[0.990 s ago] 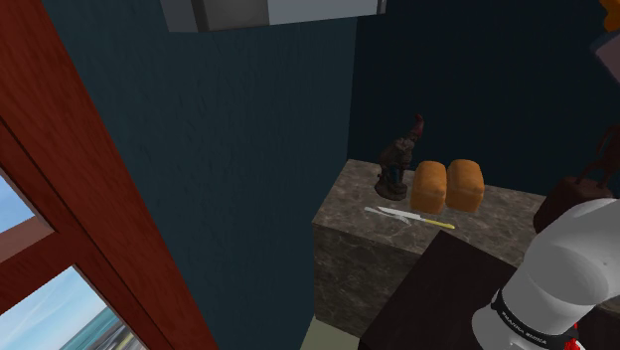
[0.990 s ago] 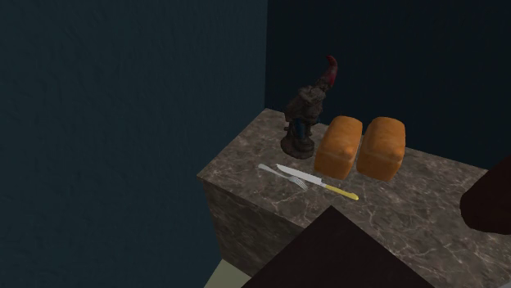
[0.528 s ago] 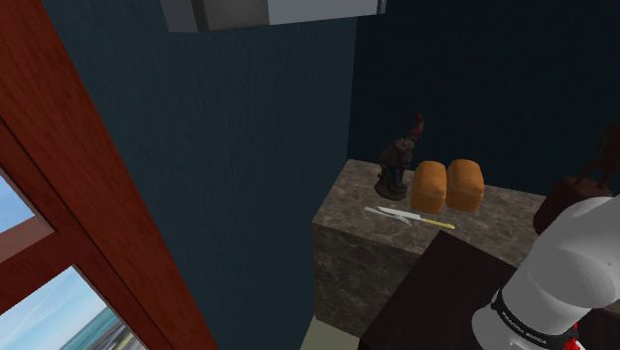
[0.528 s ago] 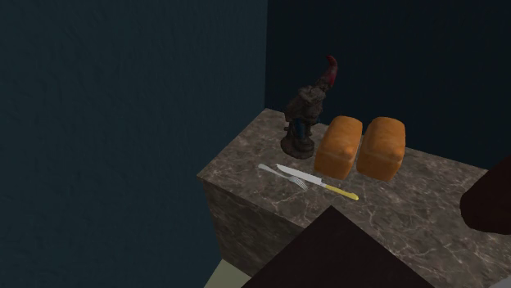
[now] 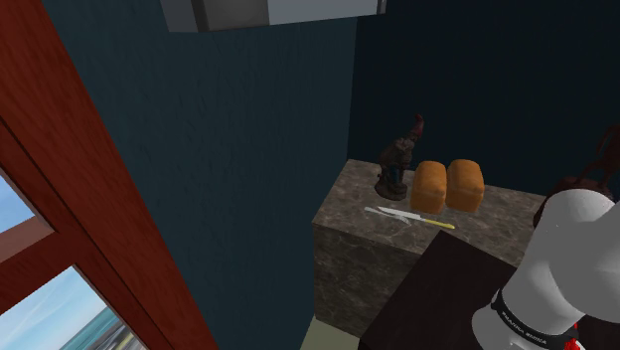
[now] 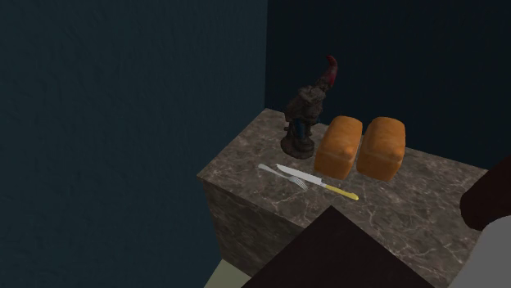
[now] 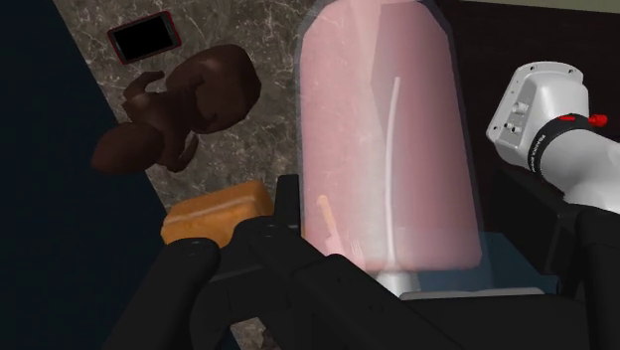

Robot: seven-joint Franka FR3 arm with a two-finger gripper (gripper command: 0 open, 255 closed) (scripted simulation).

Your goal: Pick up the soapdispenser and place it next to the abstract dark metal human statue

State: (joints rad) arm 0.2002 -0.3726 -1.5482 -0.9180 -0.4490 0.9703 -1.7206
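Observation:
The soap dispenser [image 7: 387, 139] is a clear bottle of pink liquid with a grey pump end, seen close in the wrist view. My gripper [image 7: 397, 273] is shut on it at the pump end, and the black fingers [image 7: 283, 224] hug its side. The dark brown abstract human statue [image 7: 184, 114] stands on the marble counter [image 7: 258, 40] beyond the bottle, well apart from it. In the second exterior view the statue [image 6: 491, 195] is a dark shape cut off by the right edge.
A gnome figure [image 6: 305, 114], two bread loaves [image 6: 340, 146] [image 6: 382, 147], a knife [image 6: 315, 182] and a fork [image 6: 282, 177] lie on the counter's far part. A red-cased phone [image 7: 145, 38] lies past the statue. Dark walls close the back, and the dark stand [image 6: 344, 254] fills the front.
The white arm link has risen and swung toward the shoulder view's left, covering more of the dark statue. A white corner of the arm now shows at the second exterior view's lower right.

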